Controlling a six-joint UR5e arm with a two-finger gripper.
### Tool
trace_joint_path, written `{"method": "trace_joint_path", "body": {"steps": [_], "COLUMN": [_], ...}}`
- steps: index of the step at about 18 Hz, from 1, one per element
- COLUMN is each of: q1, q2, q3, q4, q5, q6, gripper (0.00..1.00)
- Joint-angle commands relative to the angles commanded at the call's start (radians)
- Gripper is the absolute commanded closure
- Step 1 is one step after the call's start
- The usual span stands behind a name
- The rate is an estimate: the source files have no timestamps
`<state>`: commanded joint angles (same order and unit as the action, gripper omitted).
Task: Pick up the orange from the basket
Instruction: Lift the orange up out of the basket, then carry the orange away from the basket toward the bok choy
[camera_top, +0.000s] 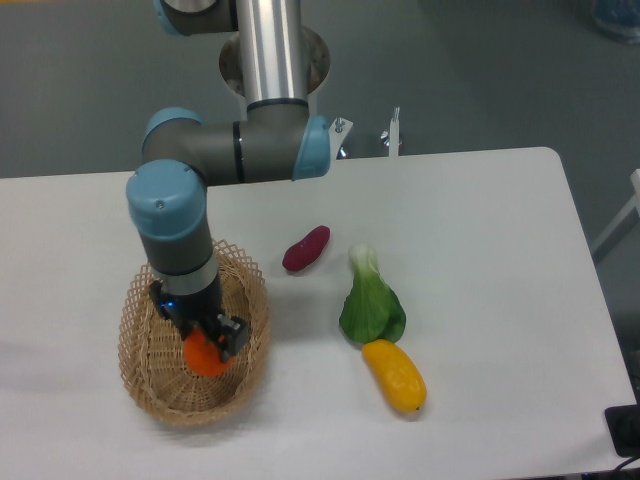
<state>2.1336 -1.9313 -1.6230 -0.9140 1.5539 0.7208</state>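
The orange (205, 357) is a small bright-orange fruit held in the air above the wicker basket (150, 395), which stands at the table's front left. My gripper (207, 345) points down above the basket, its dark fingers on either side of the orange, shut on it. The gripper body hides the orange's top.
A purple-red sweet potato (305, 248) lies right of the basket. A green bok choy (371, 300) and a yellow oblong fruit (394, 376) lie further right. The arm's base (272, 50) stands behind the table's rear edge.
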Motion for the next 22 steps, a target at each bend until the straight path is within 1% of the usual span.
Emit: {"method": "trace_joint_path", "body": {"steps": [2,3,10,14,22], "q1": [0.017,0.047,0.163,0.19,0.19], "q2": [0.015,0.029,0.052,0.071,0.074], "q3": [0.014,0.017,0.032,0.044,0.054], "q4": [-0.038,-0.051,-0.123,-0.123,-0.134], "q5": [-0.002,-0.003,-0.006,-0.034,-0.058], "q6": [0.04,0.072,0.255,0.281,0.281], "gripper": [0.33,0.33,0.33,0.33,0.33]}}
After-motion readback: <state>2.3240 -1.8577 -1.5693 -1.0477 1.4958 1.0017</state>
